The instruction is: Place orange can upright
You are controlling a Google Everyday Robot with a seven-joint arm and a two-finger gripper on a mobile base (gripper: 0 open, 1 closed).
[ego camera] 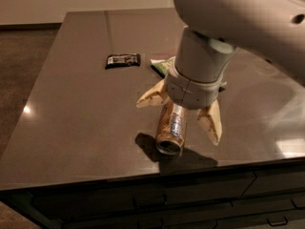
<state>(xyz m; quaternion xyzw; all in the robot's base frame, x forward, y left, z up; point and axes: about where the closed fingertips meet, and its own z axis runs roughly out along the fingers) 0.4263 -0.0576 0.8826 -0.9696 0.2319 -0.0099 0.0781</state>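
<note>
Orange can (169,136) lies on its side near the desk's (71,109) front edge, open end facing that edge. Gripper (177,121) sits over it, fingers (212,123) splayed wide (not clamped). Green bag (161,66) is half hidden behind the arm, black wrapper (123,60) further back.

Glossy, smooth dark bench (71,128) mirrors light; shiny metal orange can (170,129); matt cream plastic claw (181,109) straddles it, fingers spread.

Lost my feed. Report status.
Gripper open, fingers straddling orange can. Can lying on its side. Green bag behind gripper, not blocking.
</note>
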